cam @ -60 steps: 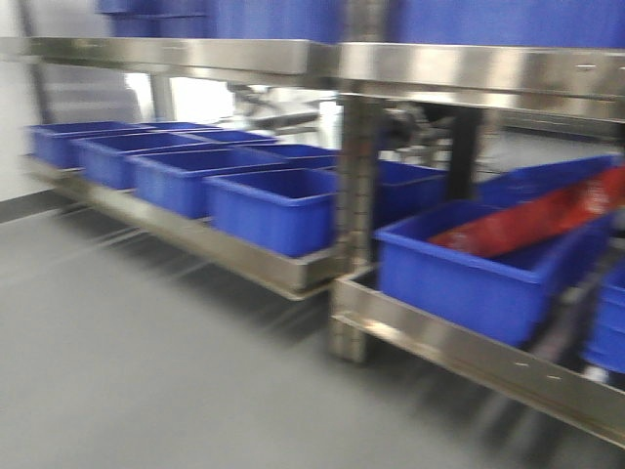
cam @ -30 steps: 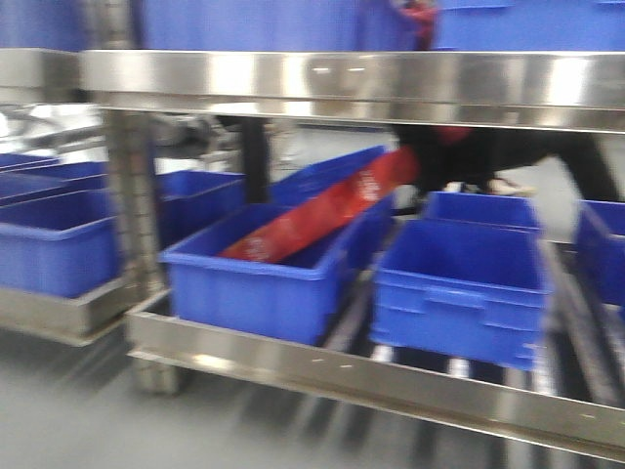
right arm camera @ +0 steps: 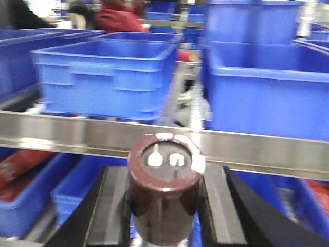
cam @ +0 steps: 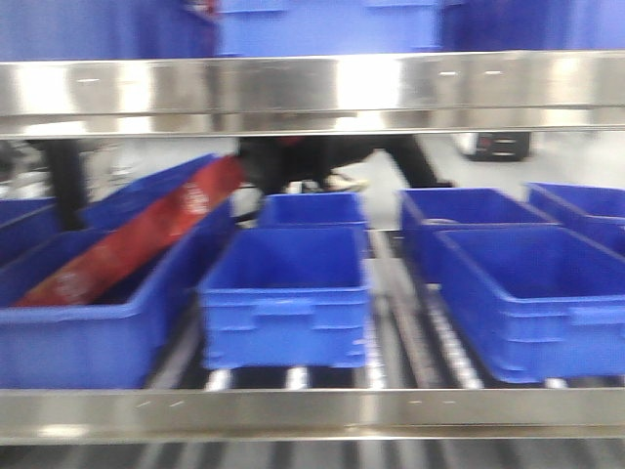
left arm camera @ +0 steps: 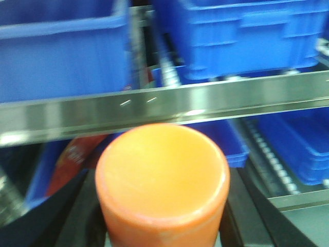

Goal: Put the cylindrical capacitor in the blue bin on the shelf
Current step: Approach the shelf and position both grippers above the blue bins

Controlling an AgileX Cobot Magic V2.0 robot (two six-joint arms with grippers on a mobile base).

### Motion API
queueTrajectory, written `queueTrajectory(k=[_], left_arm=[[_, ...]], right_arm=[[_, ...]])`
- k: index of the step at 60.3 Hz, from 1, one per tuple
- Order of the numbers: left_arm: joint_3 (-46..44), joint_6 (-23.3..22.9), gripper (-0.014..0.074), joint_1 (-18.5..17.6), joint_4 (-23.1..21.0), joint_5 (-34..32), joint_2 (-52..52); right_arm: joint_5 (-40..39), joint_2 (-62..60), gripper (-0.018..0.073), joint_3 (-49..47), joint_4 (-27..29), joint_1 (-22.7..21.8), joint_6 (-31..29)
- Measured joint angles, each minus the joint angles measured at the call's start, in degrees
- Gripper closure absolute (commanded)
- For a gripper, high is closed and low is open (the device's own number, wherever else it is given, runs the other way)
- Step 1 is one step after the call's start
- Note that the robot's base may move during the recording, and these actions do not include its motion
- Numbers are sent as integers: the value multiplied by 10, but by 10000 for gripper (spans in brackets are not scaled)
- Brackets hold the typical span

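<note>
Two claws loaded, both on near side of shelf (cam: 312, 93); all views blurred.

Front view, ref = lower rail (cam: 312, 415). Above its left end: left bin (cam: 88, 342), blue, w/ long red pack (cam: 127, 249) slanting in it, high end toward the right. Above rail's middle: centre bin (cam: 283, 293), blue, on white rollers; second blue bin touching or just behind it, cannot tell which. Above rail's right part: right bin (cam: 532, 293), blue, w/ more blue bins behind and beside. Beyond the bins: dark-clad figure (cam: 322, 161), partly hidden by upper rail.

Left wrist view: left claw (left arm camera: 162, 206) closed on orange cylinder (left arm camera: 162, 170), upright, flat top toward cam, dark fingers (left arm camera: 77, 221) against both sides. Held on near side of rail (left arm camera: 164, 105), below it in frame, not touching. Blue bins above rail; red pack under rail's left part.

Right wrist view: right claw (right arm camera: 164, 206) closed on capacitor (right arm camera: 164, 175), a dark brown can, upright, two pale terminals on top, white tag at top edge. Fingers snug on both flanks. Capacitor on near side of rail (right arm camera: 257, 149), top overlapping rail's lower edge in frame, not in any bin. Two blue bins above rail, one each side of capacitor; more blue bins below rail.
</note>
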Motion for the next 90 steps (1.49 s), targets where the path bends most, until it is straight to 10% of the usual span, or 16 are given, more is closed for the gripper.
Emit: queueTrajectory(k=[90], left_arm=[[0,0,707,0,-1,0,0]], right_arm=[[0,0,721,0,0,0,0]])
